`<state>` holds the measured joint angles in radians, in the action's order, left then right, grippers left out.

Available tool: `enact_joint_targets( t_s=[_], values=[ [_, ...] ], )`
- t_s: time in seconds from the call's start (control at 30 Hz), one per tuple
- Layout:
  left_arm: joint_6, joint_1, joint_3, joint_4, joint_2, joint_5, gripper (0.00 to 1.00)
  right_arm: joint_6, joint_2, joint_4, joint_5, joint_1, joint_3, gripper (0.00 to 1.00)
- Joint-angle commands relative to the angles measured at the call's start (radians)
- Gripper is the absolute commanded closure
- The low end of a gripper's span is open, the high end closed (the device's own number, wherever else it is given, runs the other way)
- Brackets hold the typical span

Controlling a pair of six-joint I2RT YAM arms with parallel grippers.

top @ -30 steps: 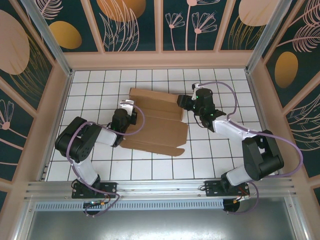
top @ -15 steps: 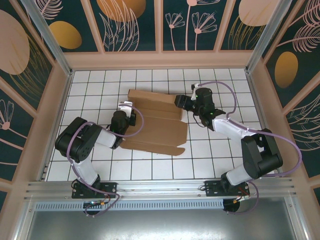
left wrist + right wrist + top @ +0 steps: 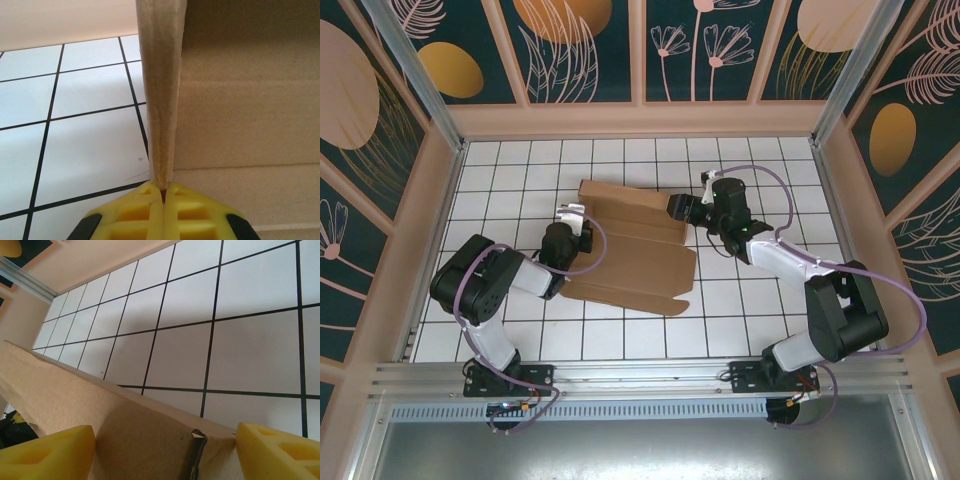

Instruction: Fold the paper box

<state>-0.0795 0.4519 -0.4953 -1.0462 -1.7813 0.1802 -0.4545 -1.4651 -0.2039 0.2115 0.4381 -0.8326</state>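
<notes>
Resting on white gridded tiles (image 3: 520, 170) within floral-panelled walls (image 3: 590, 50): paper box (image 3: 640, 255)

You are looking into a robot lab cell, not a home or a shop. A left arm (image 3: 485, 285) and a right arm (image 3: 835, 315) are sitting bolted to an aluminium rail (image 3: 640, 378) at the near edge, with a purple cable (image 3: 760, 166) looping along each. A white tabletop (image 3: 520, 170) with a black grid is lying under them. Printed panels (image 3: 580, 50) of leaves and orange discs are walling it in on three sides, and slanted metal posts (image 3: 412, 70) are framing the corners.
</notes>
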Motion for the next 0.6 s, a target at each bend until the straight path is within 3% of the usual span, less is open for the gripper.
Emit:
enact_joint_targets(
  t_s=[0.0,0.33,0.57],
  values=[
    [-0.025,0.013,-0.001,-0.049,0.012,-0.068,1.00,0.009,-0.003,0.064,0.042,0.014,0.000,0.25],
    [-0.015,0.013,0.010,-0.065,0.029,0.009,0.74,0.056,-0.033,0.070,-0.025,0.031,0.038,0.30],
    [0.029,0.011,0.025,-0.075,0.062,0.002,0.60,0.076,-0.035,0.069,-0.029,0.030,0.047,0.32]
  ],
)
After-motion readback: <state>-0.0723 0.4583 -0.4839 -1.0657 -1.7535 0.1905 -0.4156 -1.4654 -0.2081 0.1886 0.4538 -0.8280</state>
